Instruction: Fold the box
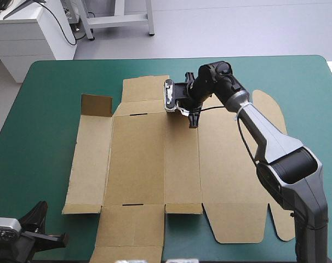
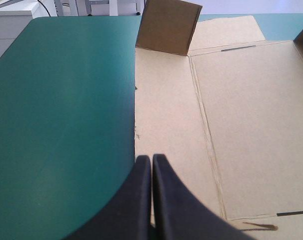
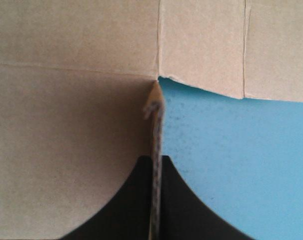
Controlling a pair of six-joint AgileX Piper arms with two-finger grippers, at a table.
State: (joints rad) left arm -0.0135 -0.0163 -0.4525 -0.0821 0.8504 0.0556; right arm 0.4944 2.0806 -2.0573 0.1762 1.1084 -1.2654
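The brown box (image 1: 138, 159) lies as a cut sheet, mostly flat, across the middle of the teal-green table. A small flap (image 1: 96, 105) at its far left corner stands upright; it also shows in the left wrist view as the flap (image 2: 169, 25). My right gripper (image 1: 193, 118) reaches to the sheet's far edge near the middle. In its own view, the right gripper (image 3: 155, 159) is shut on a thin flap edge (image 3: 154, 107) of the box (image 3: 66, 125) standing on end. My left gripper (image 1: 43, 213) is near the table's front left corner, off the sheet. Up close, the left gripper (image 2: 151, 160) is shut and holds nothing.
Bare teal-green cover (image 2: 56, 125) runs along the left of the sheet, and a narrower strip (image 1: 314, 109) lies to its right. The rounded lid tabs (image 1: 270, 109) lie flat at the right under my right arm. A white cabinet (image 1: 29, 33) stands beyond the far left corner.
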